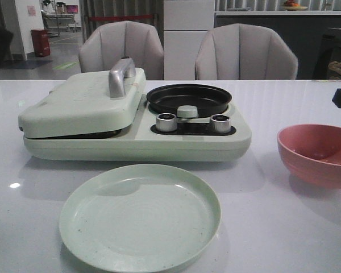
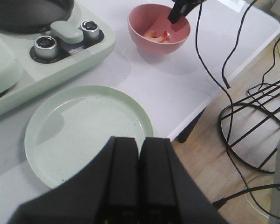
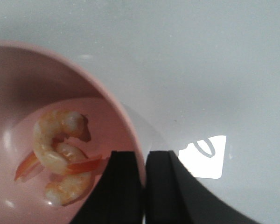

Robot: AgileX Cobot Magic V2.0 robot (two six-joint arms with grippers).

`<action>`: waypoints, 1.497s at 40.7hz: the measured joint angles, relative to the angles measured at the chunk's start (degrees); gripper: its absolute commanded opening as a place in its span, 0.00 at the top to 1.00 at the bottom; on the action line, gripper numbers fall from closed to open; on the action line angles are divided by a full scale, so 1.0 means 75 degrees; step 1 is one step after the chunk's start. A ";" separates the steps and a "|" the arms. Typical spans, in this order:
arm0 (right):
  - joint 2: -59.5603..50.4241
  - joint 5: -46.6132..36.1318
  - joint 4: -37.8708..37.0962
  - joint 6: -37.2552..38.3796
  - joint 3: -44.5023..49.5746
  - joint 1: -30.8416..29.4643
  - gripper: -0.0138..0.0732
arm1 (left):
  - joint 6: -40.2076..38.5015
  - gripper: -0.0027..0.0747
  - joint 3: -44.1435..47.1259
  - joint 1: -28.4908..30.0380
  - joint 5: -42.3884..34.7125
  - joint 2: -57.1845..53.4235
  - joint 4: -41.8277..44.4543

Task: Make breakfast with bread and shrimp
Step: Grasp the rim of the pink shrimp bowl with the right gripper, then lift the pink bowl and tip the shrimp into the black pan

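Note:
The shrimp (image 3: 56, 144), curled orange-pink and whitish pieces, lie in a pink bowl (image 3: 18, 79) at the table's right (image 1: 307, 153). They also show in the left wrist view (image 2: 157, 36). My right gripper (image 3: 144, 158) is shut on the bowl. It grips the bowl's rim, and only its black tip shows in the front view (image 1: 336, 101). My left gripper (image 2: 140, 144) is shut and empty, above the near edge of a pale green plate (image 2: 84, 130). The bread is not in view.
A pale green breakfast maker (image 1: 136, 142) stands behind the plate (image 1: 139, 216). Its lid (image 1: 79, 102) with a silver handle is down on the left. A black pan (image 1: 187, 96) and two silver knobs (image 1: 166, 121) are on its right. Two chairs stand behind the table.

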 measured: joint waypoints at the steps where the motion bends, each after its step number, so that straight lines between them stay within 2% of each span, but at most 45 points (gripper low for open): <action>1: -0.0065 0.0042 0.0000 -0.0024 -0.0020 0.0000 0.80 | -0.0001 0.84 0.0000 0.0000 0.0000 0.0000 0.0000; 13: -0.1666 0.0215 -0.0369 -0.0199 -0.1171 0.0713 0.79 | -0.0001 0.84 0.0000 0.0000 0.0000 0.0000 0.0000; 22: -0.1939 0.0323 -0.1359 0.0084 -0.2648 0.1754 0.79 | -0.0001 0.84 0.0000 0.0000 0.0000 0.0000 0.0000; 41: -0.0119 0.0277 -0.6158 0.3060 -0.4541 0.3987 0.79 | -0.0001 0.84 0.0000 0.0000 0.0000 0.0000 0.0000; 53: 0.1408 0.0246 -0.9490 0.4854 -0.5231 0.4939 0.79 | -0.0001 0.84 0.0000 0.0000 0.0000 0.0000 0.0000; 61: 0.2142 0.0875 -1.1994 0.5805 -0.5331 0.5430 0.79 | -0.0001 0.84 0.0000 0.0000 0.0000 0.0000 0.0000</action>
